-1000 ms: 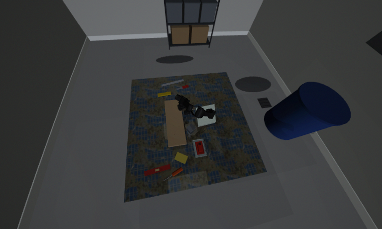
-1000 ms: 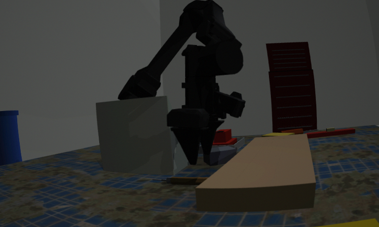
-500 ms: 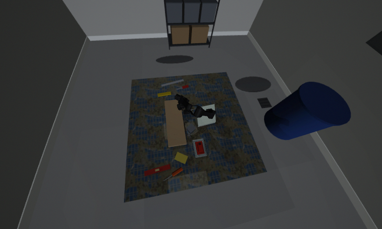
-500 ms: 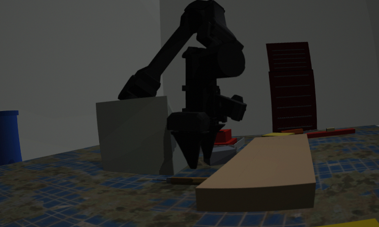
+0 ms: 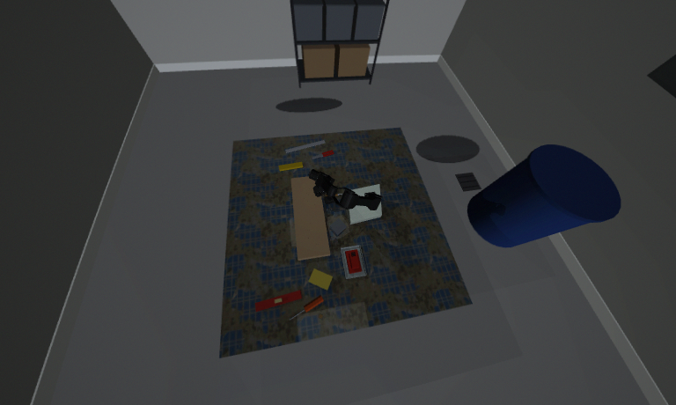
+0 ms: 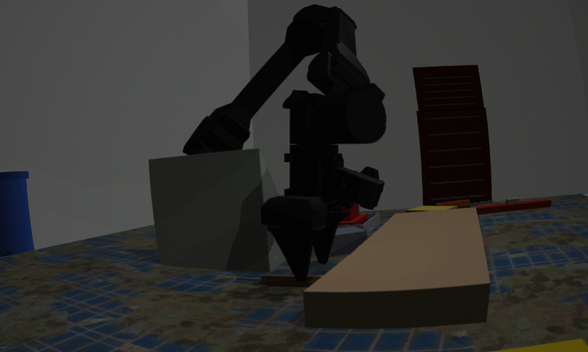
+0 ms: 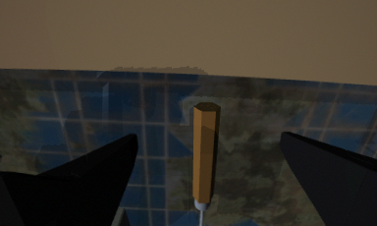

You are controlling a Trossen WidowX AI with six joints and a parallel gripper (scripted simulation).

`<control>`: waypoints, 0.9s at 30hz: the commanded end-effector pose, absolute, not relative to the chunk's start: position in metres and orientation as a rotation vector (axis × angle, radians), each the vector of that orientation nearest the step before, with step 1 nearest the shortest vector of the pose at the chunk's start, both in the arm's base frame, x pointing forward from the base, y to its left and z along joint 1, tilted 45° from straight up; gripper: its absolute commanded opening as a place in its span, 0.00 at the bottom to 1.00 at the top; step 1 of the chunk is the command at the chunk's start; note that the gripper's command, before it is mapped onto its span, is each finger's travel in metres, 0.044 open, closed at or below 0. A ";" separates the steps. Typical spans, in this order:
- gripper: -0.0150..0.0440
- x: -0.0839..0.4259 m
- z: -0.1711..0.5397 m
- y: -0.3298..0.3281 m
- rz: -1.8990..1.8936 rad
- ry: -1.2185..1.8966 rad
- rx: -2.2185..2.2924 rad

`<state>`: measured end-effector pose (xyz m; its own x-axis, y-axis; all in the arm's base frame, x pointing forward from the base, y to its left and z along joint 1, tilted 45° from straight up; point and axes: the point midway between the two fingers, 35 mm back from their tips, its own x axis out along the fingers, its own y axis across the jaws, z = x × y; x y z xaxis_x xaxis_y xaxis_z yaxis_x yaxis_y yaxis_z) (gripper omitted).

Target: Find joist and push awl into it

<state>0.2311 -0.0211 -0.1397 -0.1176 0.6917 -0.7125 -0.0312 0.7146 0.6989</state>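
A patterned mat (image 5: 408, 271) (image 6: 108, 296) (image 7: 255, 182) is spread on the floor, with a blue barrel (image 5: 528, 202) (image 6: 14, 214) standing off it. On the mat, the black arm (image 5: 347, 197) (image 6: 269, 79) is carried by a pale block (image 5: 365, 215) (image 6: 207, 218). The long tan floor panel (image 5: 310, 221) (image 6: 416, 252) (image 7: 187, 29) is laid near that block. A tray (image 5: 344, 264) (image 6: 373, 222) is set near the panel, and the red stud finder (image 5: 353, 262) (image 6: 353, 218) is held inside it.

The claw (image 5: 333, 196) (image 6: 312, 271) (image 7: 209, 140) is pointed downward and opened almost fully, its fingers wide apart, with nothing gripped. A grey block (image 5: 338, 225) (image 6: 348, 239) is seen between panel and tray. The awl (image 6: 277, 280) (image 7: 205, 154) is laid flat beside the panel; in the wrist view its orange-brown handle is framed by the fingers, with a gap seen on either side. Its metal shaft is pointed away from the panel.
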 end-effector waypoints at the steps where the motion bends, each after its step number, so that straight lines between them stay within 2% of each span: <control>1: 1.00 0.230 -0.143 -0.016 0.670 1.582 0.563; 10: 1.00 0.229 -0.152 -0.007 0.671 1.582 0.564; 24: 0.38 0.229 -0.152 -0.007 0.671 1.582 0.564; 27: 0.34 0.229 -0.152 -0.007 0.671 1.582 0.564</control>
<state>0.2281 -0.0075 -0.1518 -0.1197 0.6945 -0.7095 -0.0289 0.7119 0.7017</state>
